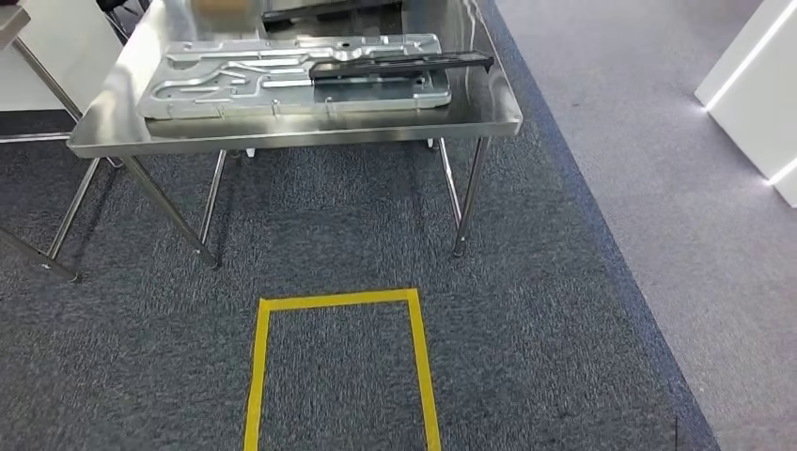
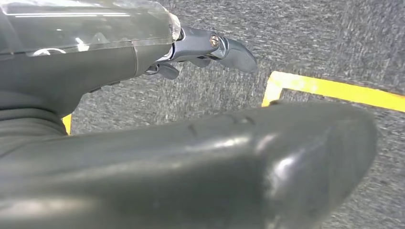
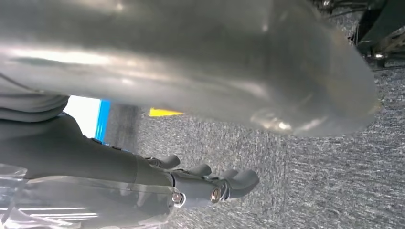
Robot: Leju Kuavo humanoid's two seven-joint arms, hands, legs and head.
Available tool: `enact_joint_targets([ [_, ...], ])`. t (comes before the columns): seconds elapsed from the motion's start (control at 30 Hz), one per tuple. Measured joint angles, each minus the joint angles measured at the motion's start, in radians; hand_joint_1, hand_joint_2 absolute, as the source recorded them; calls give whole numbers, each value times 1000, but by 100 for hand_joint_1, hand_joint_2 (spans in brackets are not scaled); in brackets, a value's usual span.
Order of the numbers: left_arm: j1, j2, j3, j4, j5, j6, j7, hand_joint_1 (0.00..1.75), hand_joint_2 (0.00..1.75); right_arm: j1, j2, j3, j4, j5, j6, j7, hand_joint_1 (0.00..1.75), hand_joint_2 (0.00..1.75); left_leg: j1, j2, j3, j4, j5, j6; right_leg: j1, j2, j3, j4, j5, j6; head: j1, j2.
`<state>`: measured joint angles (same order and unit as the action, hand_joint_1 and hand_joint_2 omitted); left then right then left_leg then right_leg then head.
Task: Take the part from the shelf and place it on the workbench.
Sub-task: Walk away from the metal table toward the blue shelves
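A steel bench (image 1: 113,141) is seen ahead in the head view, standing on grey carpet (image 1: 564,310). On its top a large silver metal plate (image 1: 235,85) with pressed channels lies flat, and a long black part (image 1: 404,64) is laid across the plate's right portion, one end reaching past the plate's right edge. On the carpet in front of the bench a rectangle is marked out in yellow tape (image 1: 338,301). To the right the carpet is bordered by a lighter grey floor (image 1: 677,141), and white units (image 1: 752,85) with lit edges stand at the far right. In the left wrist view the left hand (image 2: 200,47) is seen above the carpet and a corner of the yellow tape, its fingers stretched out loosely and nothing held in them. In the right wrist view the right hand (image 3: 210,183) is likewise seen over the carpet, fingers extended side by side and slightly bent, with nothing grasped
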<state>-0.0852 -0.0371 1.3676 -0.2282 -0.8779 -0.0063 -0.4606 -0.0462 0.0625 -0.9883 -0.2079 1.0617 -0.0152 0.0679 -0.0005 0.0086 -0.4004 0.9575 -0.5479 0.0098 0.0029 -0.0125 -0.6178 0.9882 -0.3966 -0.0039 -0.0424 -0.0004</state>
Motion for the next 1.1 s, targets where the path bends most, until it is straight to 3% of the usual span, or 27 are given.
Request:
enact_joint_targets([
  [0.07, 0, -1, 0, 0, 2, 3, 6, 0, 0, -1, 0, 0, 0, 1, 3, 0, 0, 0, 1, 2, 1, -25, -3, 9, -2, -1, -7, 3, 13, 12, 0, 0],
  [0.1, 1, -1, 0, 0, 4, 4, 8, 0, 0, -1, 0, -1, 0, 1, 5, -1, 0, 0, 2, 3, -5, -25, 5, 16, -3, 1, -13, 14, 5, 17, 0, 0],
  [0.17, 2, -1, 0, 0, 6, 5, 9, 0, 0, -1, 0, -1, 0, 2, 7, -3, 0, 0, 4, 7, -17, -26, 20, 29, -7, 6, -46, 96, -55, 26, 0, 0],
  [0.23, 3, -1, 0, 0, 7, 4, 9, 0, 0, 0, 1, -1, 1, 2, 10, -5, 0, 0, 0, 8, -34, -21, 30, 34, -9, 8, -97, 236, -134, 32, 0, 0],
  [0.27, 4, -1, 0, 0, 7, 4, 9, 0, 0, 1, 1, -1, 2, 2, 11, -6, 0, 0, -2, 8, -42, -18, 34, 35, -10, 8, -111, 285, -155, 33, 0, 0],
  [0.3, 5, -1, 0, 0, 7, 4, 9, 0, 0, 1, 1, -1, 2, 2, 11, -6, 0, 0, -3, 8, -49, -14, 37, 34, -10, 8, -105, 296, -155, 34, 0, 0],
  [0.33, 5, -1, 0, 0, 6, 3, 8, 0, 0, 1, 1, -1, 2, 2, 11, -7, 0, 0, -4, 8, -55, -9, 38, 33, -10, 8, -78, 266, -139, 32, 0, 0],
  [0.43, 4, -2, 0, 0, 4, 2, 7, 0, 0, 0, 0, -1, 2, 3, 12, -10, 0, 0, -7, 7, -66, 6, 37, 27, -6, 8, 47, 68, -79, 16, 0, 0],
  [0.47, 3, -3, 0, 0, 2, 2, 6, 0, 0, -1, 0, -1, 2, 2, 12, -12, 0, 0, -8, 7, -71, 11, 36, 23, -3, 8, 68, 28, -74, 10, 0, 0],
  [0.53, 3, -5, 0, 0, 0, 1, 5, 0, 0, -1, -1, -3, 2, 2, 12, -14, 0, 0, -10, 8, -77, 16, 35, 13, 0, 8, 75, 6, -79, 3, 0, 0],
  [0.6, 1, -5, 0, 0, -1, 1, 4, 0, 0, 0, 0, -5, 2, 0, 11, -12, 0, 87, -9, 6, -82, 25, 26, 3, -5, 7, 76, 0, -75, -6, 0, 0],
  [0.67, 1, -6, 0, 0, -1, 0, 3, 0, 0, -1, 0, -8, 2, 0, 9, -5, 0, 175, -5, 2, -114, 96, -19, -10, -11, 5, 76, -8, -70, -15, 0, 0],
  [0.73, 2, -5, 0, 0, -1, 0, 3, 0, 0, -1, 0, -12, 2, 0, 7, 1, 0, 175, 2, 0, -182, 237, -85, -23, -12, 4, 74, -8, -69, -18, 0, 0],
  [0.77, 3, -5, 0, 0, -1, 0, 3, 0, 0, -1, 0, -13, 2, 0, 6, 3, 0, 175, 7, 0, -212, 298, -104, -28, -12, 5, 73, -7, -69, -18, 0, 0],
  [0.8, 4, -5, 0, 0, -1, 0, 3, 0, 0, -1, 0, -15, 2, 0, 6, 4, 0, 175, 10, 0, -226, 323, -100, -32, -12, 5, 74, -6, -69, -18, 0, 0],
  [0.83, 4, -5, 0, 0, -1, 0, 3, 0, 0, -1, 0, -17, 2, 0, 6, 5, 0, 175, 15, 0, -220, 305, -75, -35, -14, 6, 75, -5, -70, -16, 0, 0],
  [0.93, 4, -4, 0, 0, -1, 0, 3, 0, 0, -2, 0, -20, 2, 0, 6, 7, 0, 175, 21, -1, -137, 107, 31, -38, -16, 9, 75, 6, -76, -4, 0, 0],
  [1.0, 3, -4, 0, 0, -1, 1, 3, 0, 0, -2, 0, -22, 2, 0, 6, 14, 0, 175, 20, -2, -115, 44, 47, -27, -13, 10, 70, 13, -79, 7, 0, 0],
  [1.1, 5, -5, 0, 0, -1, 4, 7, 0, 0, -2, 0, -28, 2, -1, 5, 34, 0, 175, 18, -4, -118, 40, 49, -15, -10, 11, 66, 15, -79, -8, 0, 0],
])
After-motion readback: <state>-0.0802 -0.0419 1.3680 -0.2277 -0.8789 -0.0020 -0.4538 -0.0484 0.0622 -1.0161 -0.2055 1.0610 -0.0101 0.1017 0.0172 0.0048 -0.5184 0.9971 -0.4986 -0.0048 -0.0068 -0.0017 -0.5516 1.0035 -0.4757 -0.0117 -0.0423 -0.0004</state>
